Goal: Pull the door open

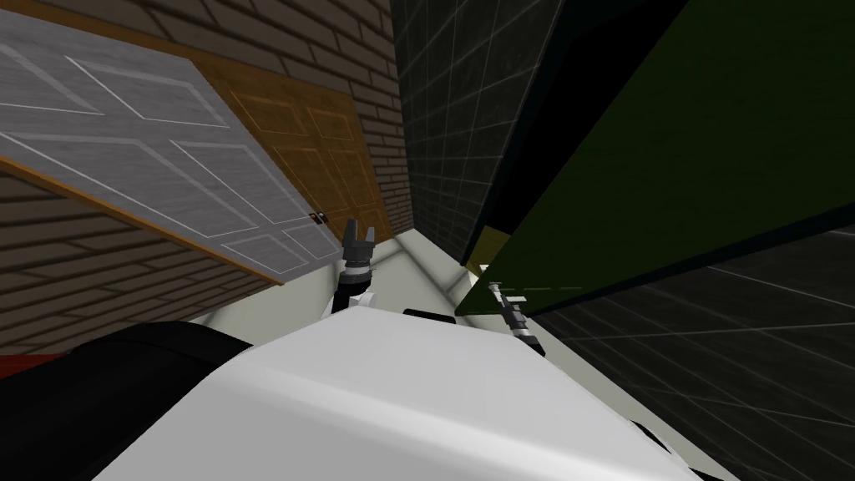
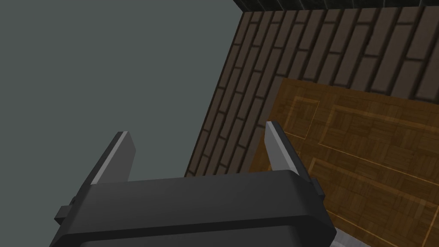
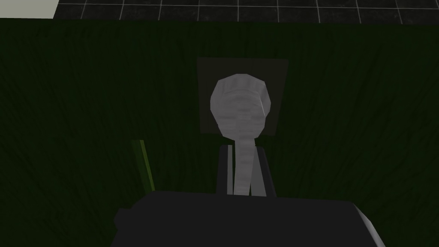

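Fingers (image 3: 262, 169) of the right gripper (image 3: 242, 150) are seen pressed in on the door handle (image 3: 240, 103), one blade on each side of its grey lever, so the bar is pinched between them just past the dark gripper body. Further along the lever the handle's rounded grey hub is reached. It is seated on a dark square backplate (image 3: 274, 85), and that plate is set flat against the dark green door (image 3: 85, 107). In the head view the same gripper is picked out close to the door's lower edge, near the corner of the green leaf that points toward the chest, and the leaf is spread wide from there to the right. Over to the other side now: the left gripper (image 1: 360, 227) is held up in front of the chest, well apart from the green door. Its fingers (image 2: 118, 156) are spread wide and nothing is caught between them. A strip of pale floor (image 1: 417, 259) is seen running away between the two arms. Beyond the left gripper a brown panelled door (image 1: 326, 159) is set in a brick wall (image 1: 275, 42). A grey panelled door (image 1: 150, 167) is slanted across in front of that wall on the left, with a small dark fitting near its edge closest to the gripper. Farthest off, a dark tiled wall (image 1: 442, 125) is met at the corner beside the brick.
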